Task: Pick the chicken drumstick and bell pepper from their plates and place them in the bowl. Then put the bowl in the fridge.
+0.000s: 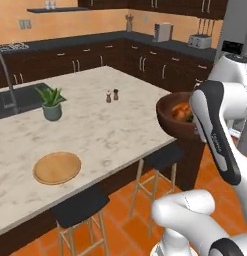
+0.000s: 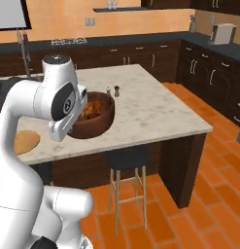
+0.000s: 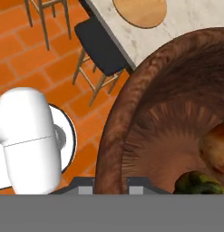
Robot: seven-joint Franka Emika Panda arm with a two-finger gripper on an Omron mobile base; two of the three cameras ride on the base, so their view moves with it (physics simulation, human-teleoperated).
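Marble-topped island surface (image 1: 105,125) beside which the bowl (image 1: 171,118) is held aloft by the arm.

Dark cabinets and an orange tiled floor are seen around the island, and the dark brown bowl (image 2: 98,121) is carried off the surface's edge, above the stools (image 1: 162,159). Inside it the orange-brown chicken drumstick (image 1: 181,111) is seen, with the bell pepper's green stem (image 3: 198,182) just beside it (the red body is hidden in the hand view). The pincer (image 3: 110,182) is placed at the bowl's rim (image 3: 114,131), one fingertip on each side of the wall, so it appears clamped on the bowl. A tan wooden plate (image 1: 57,167) is left bare on the surface, well apart from the bowl; a potted plant (image 1: 52,103) and two small shakers (image 1: 112,95) are also set there.
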